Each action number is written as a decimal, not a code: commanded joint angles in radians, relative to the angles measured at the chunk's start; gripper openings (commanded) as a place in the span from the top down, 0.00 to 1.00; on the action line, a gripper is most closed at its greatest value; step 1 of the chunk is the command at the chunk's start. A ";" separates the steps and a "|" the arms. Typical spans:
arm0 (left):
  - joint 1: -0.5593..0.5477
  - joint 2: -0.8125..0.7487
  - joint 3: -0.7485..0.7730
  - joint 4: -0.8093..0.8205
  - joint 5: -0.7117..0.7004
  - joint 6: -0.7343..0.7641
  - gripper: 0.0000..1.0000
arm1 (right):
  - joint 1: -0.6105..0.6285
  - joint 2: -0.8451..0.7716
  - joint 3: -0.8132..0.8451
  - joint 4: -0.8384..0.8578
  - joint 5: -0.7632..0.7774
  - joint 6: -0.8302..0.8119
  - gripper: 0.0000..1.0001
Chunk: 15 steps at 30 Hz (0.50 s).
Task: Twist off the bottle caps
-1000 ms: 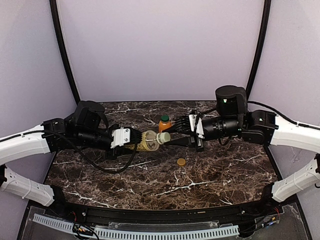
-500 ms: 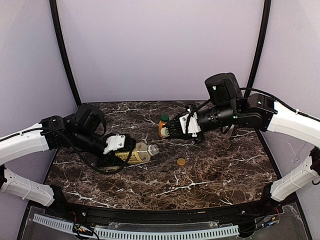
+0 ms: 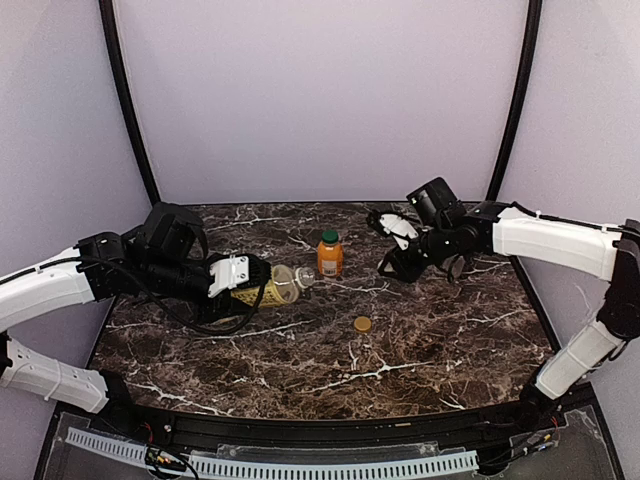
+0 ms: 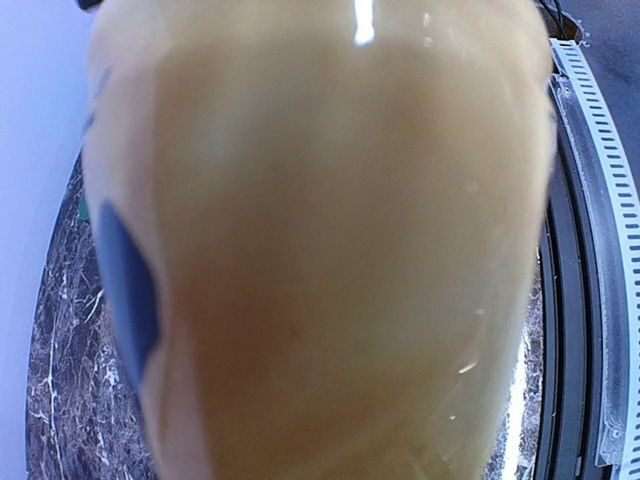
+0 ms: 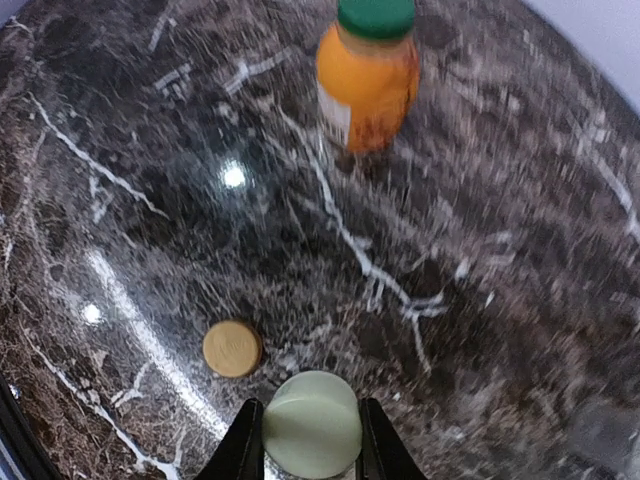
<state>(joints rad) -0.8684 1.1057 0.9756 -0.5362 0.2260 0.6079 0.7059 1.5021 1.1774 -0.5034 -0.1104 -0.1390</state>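
The left gripper (image 3: pixel 255 287) is clenched around the yellow bottle (image 3: pixel 283 282) and holds it lying on its side, above the left part of the desk (image 3: pixel 300 370). The bottle's open neck points to the right, toward the orange bottle (image 3: pixel 330 258). In the left wrist view the yellow bottle (image 4: pixel 320 260) fills almost the whole picture, and the fingers of the gripper are not visible there.

The orange bottle stands upright near the middle of the desk, toward the back, with the green cap (image 3: pixel 330 237) on it. It stands just beside the neck of the yellow bottle; I cannot tell if they touch.

The right gripper (image 3: pixel 388 245) is to the right of the orange bottle and apart from it, above the desk. In the right wrist view the right gripper (image 5: pixel 312 440) grasps the cream-white cap (image 5: pixel 312 420) between its two fingers (image 5: pixel 245 445), one finger on each side of the cap.

The tan cap (image 3: pixel 362 324) lies flat on the desk, in front of the orange bottle and a little to the right, well apart from both bottles. In the right wrist view the tan cap (image 5: pixel 232 348) appears on the desk (image 5: pixel 150 150) just left of the held cap, and the orange bottle (image 5: pixel 368 85) with its green cap (image 5: pixel 376 15) is at the top of the picture.
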 commanded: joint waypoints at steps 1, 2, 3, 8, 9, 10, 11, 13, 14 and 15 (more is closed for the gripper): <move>0.002 -0.029 -0.017 0.029 -0.033 -0.020 0.73 | -0.012 0.076 -0.091 -0.061 -0.034 0.298 1.00; 0.002 -0.032 -0.019 0.030 -0.034 -0.020 0.73 | -0.011 0.096 -0.105 -0.062 -0.030 0.313 1.00; 0.002 -0.033 -0.024 0.031 -0.034 -0.018 0.73 | -0.012 0.117 -0.117 -0.061 -0.028 0.324 1.00; 0.002 -0.038 -0.031 0.031 -0.037 -0.013 0.73 | -0.010 0.194 -0.150 -0.043 -0.062 0.360 1.00; 0.002 -0.038 -0.031 0.033 -0.036 -0.012 0.73 | -0.010 0.206 -0.154 -0.037 -0.060 0.361 1.00; 0.003 -0.039 -0.031 0.034 -0.038 -0.011 0.73 | -0.010 0.214 -0.157 -0.033 -0.064 0.359 1.00; 0.002 -0.039 -0.030 0.034 -0.039 -0.011 0.73 | -0.008 0.220 -0.158 -0.032 -0.063 0.358 1.00; 0.002 -0.040 -0.029 0.035 -0.040 -0.011 0.73 | -0.002 0.227 -0.157 -0.034 -0.055 0.355 1.00; 0.003 -0.039 -0.030 0.035 -0.039 -0.010 0.73 | 0.000 0.230 -0.158 -0.038 -0.043 0.354 1.00; 0.003 -0.039 -0.031 0.035 -0.040 -0.010 0.73 | 0.003 0.233 -0.159 -0.040 -0.018 0.353 1.00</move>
<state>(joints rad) -0.8684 1.0893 0.9634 -0.5098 0.1925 0.6006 0.6968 1.7218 1.0279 -0.5587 -0.1596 0.1921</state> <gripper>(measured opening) 0.317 0.257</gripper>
